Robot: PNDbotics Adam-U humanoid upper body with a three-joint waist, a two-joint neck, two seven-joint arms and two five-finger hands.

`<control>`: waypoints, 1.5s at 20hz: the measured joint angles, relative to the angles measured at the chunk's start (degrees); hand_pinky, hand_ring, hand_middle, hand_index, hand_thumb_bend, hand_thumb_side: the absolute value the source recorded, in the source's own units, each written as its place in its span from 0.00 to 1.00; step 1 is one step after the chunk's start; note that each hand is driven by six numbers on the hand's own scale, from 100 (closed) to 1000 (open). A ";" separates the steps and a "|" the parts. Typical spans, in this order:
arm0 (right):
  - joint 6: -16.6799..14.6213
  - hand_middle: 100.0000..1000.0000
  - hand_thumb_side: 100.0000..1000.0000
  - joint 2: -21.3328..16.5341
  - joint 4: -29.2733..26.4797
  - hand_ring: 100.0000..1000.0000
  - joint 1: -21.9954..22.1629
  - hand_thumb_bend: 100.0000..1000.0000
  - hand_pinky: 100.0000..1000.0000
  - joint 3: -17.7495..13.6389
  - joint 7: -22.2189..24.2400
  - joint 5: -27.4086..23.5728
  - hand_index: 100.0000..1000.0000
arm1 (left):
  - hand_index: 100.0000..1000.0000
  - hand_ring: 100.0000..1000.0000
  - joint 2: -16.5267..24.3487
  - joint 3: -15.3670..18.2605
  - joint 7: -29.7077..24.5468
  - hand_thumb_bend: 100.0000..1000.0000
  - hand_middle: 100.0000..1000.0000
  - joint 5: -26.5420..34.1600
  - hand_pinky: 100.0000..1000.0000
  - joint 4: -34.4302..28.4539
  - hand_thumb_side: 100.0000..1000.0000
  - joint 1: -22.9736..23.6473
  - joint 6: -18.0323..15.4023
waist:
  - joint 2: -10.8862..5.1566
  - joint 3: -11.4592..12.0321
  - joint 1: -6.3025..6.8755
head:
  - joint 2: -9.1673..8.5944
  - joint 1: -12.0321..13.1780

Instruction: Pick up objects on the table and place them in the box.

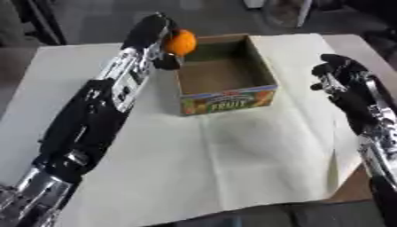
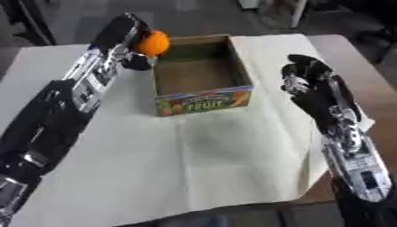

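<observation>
An orange (image 1: 181, 42) sits near the top centre of the frame, held in the curled fingers of the left hand (image 1: 159, 37) right at the upper left rim of the open cardboard box (image 1: 225, 95). The box, printed with fruit lettering, stands on a pale cloth-covered surface (image 1: 232, 168). At the right, the right hand (image 2: 304, 75) hovers beside the box, its fingers bent inward and holding nothing.

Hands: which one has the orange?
The left hand, raised at the far left corner of the box, is curled round the orange. The right hand holds nothing, right of the box.
</observation>
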 measured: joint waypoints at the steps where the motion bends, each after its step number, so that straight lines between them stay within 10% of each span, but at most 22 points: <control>1: 0.00 0.59 0.28 0.06 0.00 0.74 0.00 0.00 0.58 0.01 0.04 0.00 0.78 | 0.45 0.30 -0.54 0.12 0.58 0.32 0.31 -0.21 0.44 0.74 0.00 -0.04 -0.24 | 0.05 -0.18 0.02 | 0.00 0.11; 8: 0.04 0.59 0.28 0.11 0.00 0.74 -0.29 0.00 0.58 0.03 0.33 0.00 0.78 | 0.67 0.53 -2.62 0.12 1.75 0.61 0.55 -1.79 0.56 4.50 0.00 0.42 -2.54 | 0.44 -1.03 0.04 | 0.00 0.21; 13: 0.04 0.59 0.28 0.13 0.00 0.74 -0.30 0.00 0.58 0.03 0.34 -0.01 0.78 | 0.86 0.76 -2.98 0.16 2.67 1.00 0.79 -3.14 0.72 5.34 0.41 0.84 -4.15 | 0.49 -1.14 0.03 | 0.00 0.20; 25: 0.02 0.59 0.29 0.14 0.00 0.74 -0.20 0.00 0.58 -0.01 0.33 -0.01 0.78 | 0.86 0.78 -1.49 0.44 15.49 1.00 0.80 3.02 0.78 -0.26 0.40 1.94 -5.81 | 0.44 -0.20 0.20 | 0.00 -0.18; 30: -0.13 0.59 0.29 0.14 0.02 0.74 0.08 0.00 0.58 -0.23 0.13 -0.01 0.78 | 0.82 0.72 1.54 0.13 14.82 0.88 0.72 11.07 0.75 -8.58 0.24 3.79 -4.41 | 0.23 1.37 0.16 | 0.00 -0.88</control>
